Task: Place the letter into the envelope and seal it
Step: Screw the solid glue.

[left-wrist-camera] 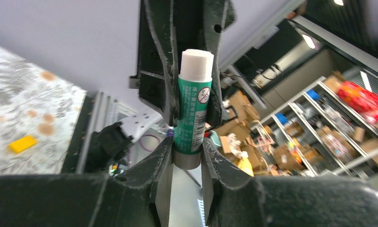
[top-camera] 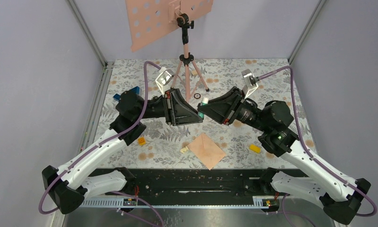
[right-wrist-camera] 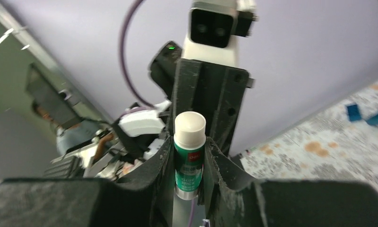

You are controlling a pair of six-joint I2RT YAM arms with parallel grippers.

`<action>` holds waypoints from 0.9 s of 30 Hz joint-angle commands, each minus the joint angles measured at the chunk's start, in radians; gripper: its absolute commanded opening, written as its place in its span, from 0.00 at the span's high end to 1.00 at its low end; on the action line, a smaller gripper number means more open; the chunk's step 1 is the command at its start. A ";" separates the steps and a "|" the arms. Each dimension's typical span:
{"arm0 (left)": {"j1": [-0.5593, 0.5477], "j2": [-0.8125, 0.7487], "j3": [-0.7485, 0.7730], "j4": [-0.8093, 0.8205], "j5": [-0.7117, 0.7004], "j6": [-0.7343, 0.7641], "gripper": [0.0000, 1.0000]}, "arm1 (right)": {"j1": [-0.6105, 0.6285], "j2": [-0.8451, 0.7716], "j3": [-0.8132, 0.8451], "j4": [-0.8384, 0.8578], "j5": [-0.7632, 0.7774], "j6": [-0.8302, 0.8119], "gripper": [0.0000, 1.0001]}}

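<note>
Down on the table (top-camera: 272, 75), envelope (top-camera: 206, 150) apart from jaws around glue stick (left-wrist-camera: 194, 109).

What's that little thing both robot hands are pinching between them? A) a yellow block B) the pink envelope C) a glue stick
C: a green, white-capped glue stick sits clamped between the left gripper and right gripper; the envelope lies on the table.

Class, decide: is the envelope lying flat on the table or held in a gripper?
Lying flat: the envelope rests on the table, untouched. The left gripper and right gripper are raised, both shut on a glue stick.
</note>
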 commanded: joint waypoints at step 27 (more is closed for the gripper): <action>0.127 -0.077 0.178 -0.583 -0.235 0.292 0.35 | -0.016 -0.108 0.234 -0.928 0.068 -0.545 1.00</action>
